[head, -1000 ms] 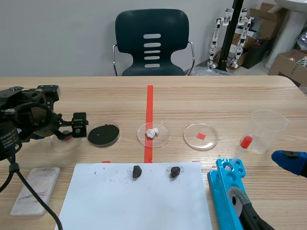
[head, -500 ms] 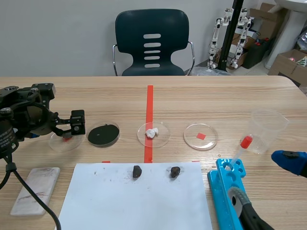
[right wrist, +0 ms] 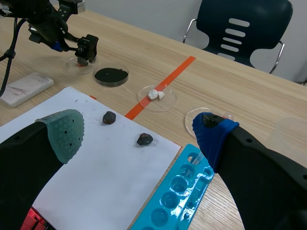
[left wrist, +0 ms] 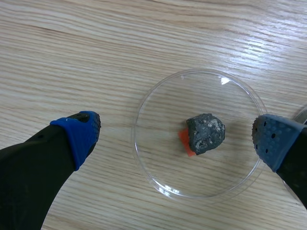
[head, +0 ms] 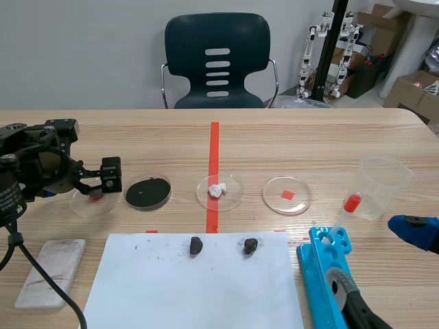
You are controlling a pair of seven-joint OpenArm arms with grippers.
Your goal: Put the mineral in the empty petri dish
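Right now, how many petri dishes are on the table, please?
4: the mineral-holding dish under the left gripper, the black-filled dish, the white-lump dish, the rightmost dish.

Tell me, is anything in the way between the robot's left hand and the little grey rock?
Nothing visible is. The left hand is open right above the mineral, one finger on each side, and the mineral already lies in the clear petri dish.

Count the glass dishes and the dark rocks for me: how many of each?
Petri dishes: 4
Dark rocks: 3, one in a dish, two on the white paper
Total: 7
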